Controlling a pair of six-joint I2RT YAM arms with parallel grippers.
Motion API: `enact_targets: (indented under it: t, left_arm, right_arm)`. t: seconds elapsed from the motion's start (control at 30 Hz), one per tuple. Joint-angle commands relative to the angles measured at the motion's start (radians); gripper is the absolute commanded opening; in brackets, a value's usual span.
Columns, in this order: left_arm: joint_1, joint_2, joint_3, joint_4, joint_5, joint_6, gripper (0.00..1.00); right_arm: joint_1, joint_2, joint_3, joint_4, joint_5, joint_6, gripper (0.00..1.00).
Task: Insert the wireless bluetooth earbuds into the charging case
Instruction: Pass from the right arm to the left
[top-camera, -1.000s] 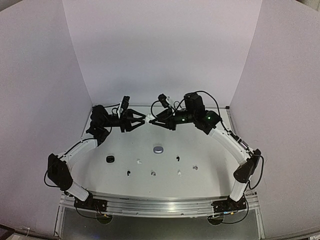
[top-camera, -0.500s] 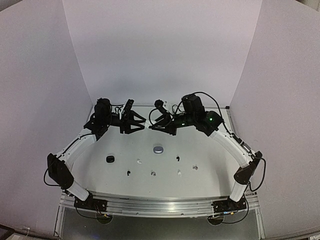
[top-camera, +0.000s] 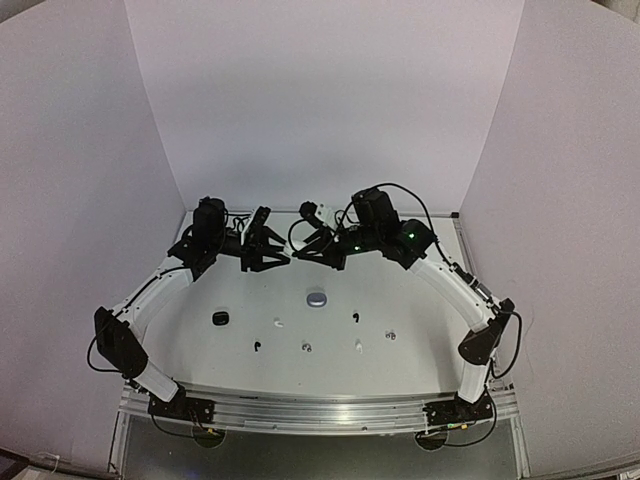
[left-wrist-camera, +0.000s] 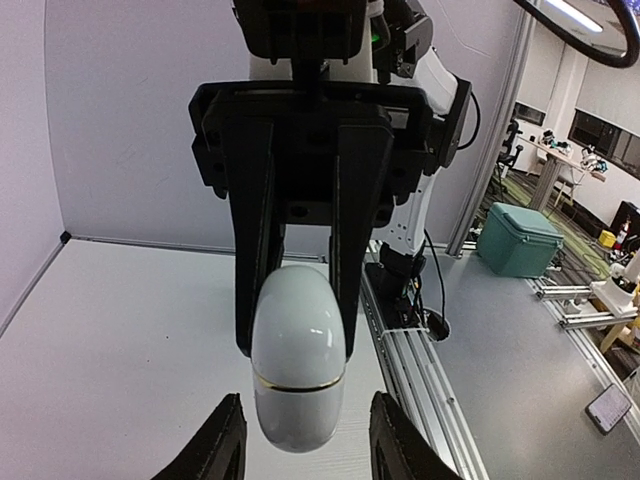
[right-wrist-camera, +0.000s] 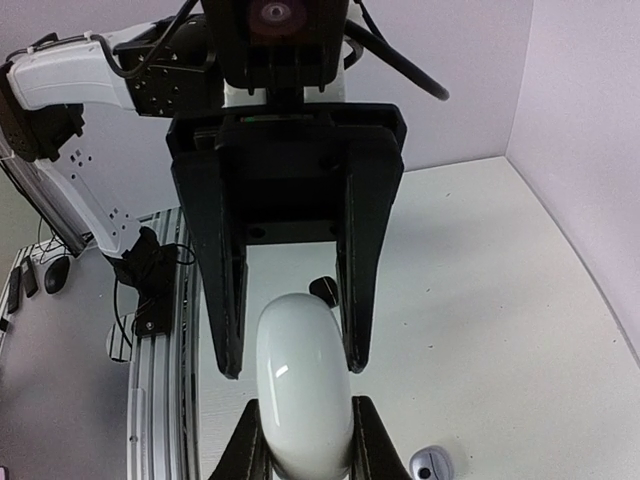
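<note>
As right pincer (right-wrist-camera: 305, 435) clamps the case (left-wrist-camera: 297, 370), left pincer (left-wrist-camera: 305, 415) straddles it loosely.

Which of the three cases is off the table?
The white case, gripped by the right pincer; the black case and grey case lie on the table.

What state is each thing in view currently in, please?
white case: closed, held up above the table.
right hand: shut on the white case.
left hand: open, fingers either side of the white case.
earbuds: all six loose on the table, none in a case.
grey case: on the table; open or closed unclear.
black case: on the table; open or closed unclear.
</note>
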Motion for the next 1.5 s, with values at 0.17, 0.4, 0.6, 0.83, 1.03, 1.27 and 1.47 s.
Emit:
enact_targets:
  t: [0.17,0.4,0.6,0.83,1.03,1.27,1.47]
  left_arm:
    - [-0.010,0.005,0.048,-0.010,0.001,0.045,0.28]
    - [-0.010,0.007,0.048,-0.012,0.002,0.044,0.25]
    - [-0.010,0.006,0.047,-0.007,0.004,0.043,0.18]
    - [-0.010,0.002,0.042,-0.009,-0.003,0.042,0.21]
    - [-0.010,0.002,0.039,0.004,0.010,0.033,0.23]
    - [-0.011,-0.006,0.027,0.062,0.034,-0.022,0.27]
    - [-0.010,-0.008,0.017,0.097,0.046,-0.052,0.22]
  right_arm:
    - [0.012,0.020,0.061,-0.034,0.033,-0.035,0.00]
    - [0.014,0.035,0.077,-0.047,0.057,-0.037,0.00]
    - [0.019,0.048,0.095,-0.058,0.065,-0.041,0.00]
    - [0.019,0.053,0.097,-0.077,0.104,-0.051,0.00]
    - [0.018,0.060,0.108,-0.084,0.112,-0.056,0.00]
    - [0.018,0.056,0.104,-0.090,0.116,-0.058,0.00]
    - [0.018,0.052,0.106,-0.092,0.120,-0.064,0.00]
